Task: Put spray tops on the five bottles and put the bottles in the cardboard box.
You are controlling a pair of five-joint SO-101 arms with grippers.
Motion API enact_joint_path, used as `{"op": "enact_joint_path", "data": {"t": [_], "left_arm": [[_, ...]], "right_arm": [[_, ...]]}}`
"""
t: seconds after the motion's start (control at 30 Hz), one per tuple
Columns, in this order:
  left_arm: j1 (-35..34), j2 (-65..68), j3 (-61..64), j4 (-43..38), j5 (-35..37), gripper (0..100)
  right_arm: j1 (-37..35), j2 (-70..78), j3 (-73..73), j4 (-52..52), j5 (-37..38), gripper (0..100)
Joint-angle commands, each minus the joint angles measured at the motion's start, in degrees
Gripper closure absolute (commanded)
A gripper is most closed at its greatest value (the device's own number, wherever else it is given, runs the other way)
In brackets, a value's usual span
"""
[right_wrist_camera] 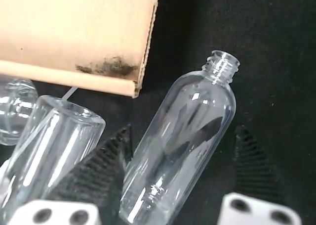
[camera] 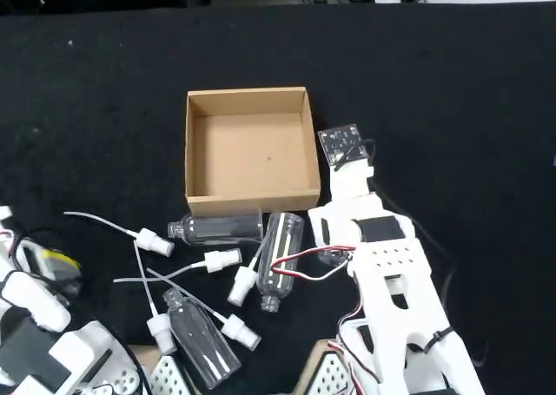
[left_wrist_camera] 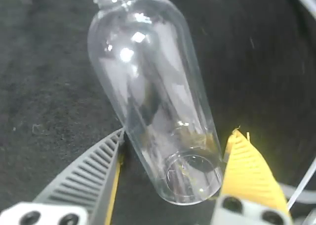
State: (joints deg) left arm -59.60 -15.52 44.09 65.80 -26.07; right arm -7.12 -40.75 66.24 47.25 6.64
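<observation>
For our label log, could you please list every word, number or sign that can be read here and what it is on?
None can be read. The clear bottles carry no labels, the spray tops are unmarked, and the cardboard box is plain apart from a dark smudge on its wall. Any marks on the small board on an arm are too small to read.

A: Surface log done?
B: Bottles (right_wrist_camera: 182, 146): clear plastic, glossy, smooth, highlights noted. Spray tops (camera: 222, 260): white plastic, satin; tubes (camera: 95, 219) thin, translucent.
A: Cardboard box (camera: 252, 206)?
B: Brown cardboard, matt, raw cut edge; dark smudge (right_wrist_camera: 106, 66) on outer wall. Table (camera: 452, 82) covered in black cloth, matt, lightly fuzzy.
A: Rest?
B: Left claw (left_wrist_camera: 178, 133): ribbed grey and yellow plastic. Right claw (right_wrist_camera: 185, 128): ribbed black plastic on white plastic mounts (right_wrist_camera: 259, 212). All matt.
</observation>
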Motion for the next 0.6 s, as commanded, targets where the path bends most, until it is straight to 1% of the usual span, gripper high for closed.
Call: {"op": "enact_joint_path", "data": {"t": [0.0, 0.07, 0.1, 0.3, 0.37, 0.5, 0.57], "left_arm": [[0.13, -0.53, -4.62, 8.18, -16.97, 71], [0.04, -0.53, -7.52, 11.78, -21.27, 71], [0.04, -0.53, -8.92, 12.84, -21.80, 71], [0.04, -0.44, -13.32, 12.92, -21.01, 71], [0.13, -0.44, -13.41, 12.04, -15.91, 71], [-0.22, -0.35, -11.74, 3.60, -1.67, 71], [-0.40, -0.35, -10.51, 0.97, 2.81, 71]], "right_arm": [[1.32, -2.33, -0.31, -0.97, 0.00, 71.2], [1.32, -2.33, -0.31, -0.97, 0.00, 71.2], [1.32, -2.33, -0.31, -0.97, -0.09, 71.2], [1.41, -2.33, -0.31, -0.97, -0.09, 71.1], [1.41, -2.33, -0.31, -0.97, -0.09, 71.1], [1.32, -2.33, -0.31, -0.97, -0.09, 71.1], [1.41, -2.33, -0.31, -0.97, -0.09, 71.1]]}}
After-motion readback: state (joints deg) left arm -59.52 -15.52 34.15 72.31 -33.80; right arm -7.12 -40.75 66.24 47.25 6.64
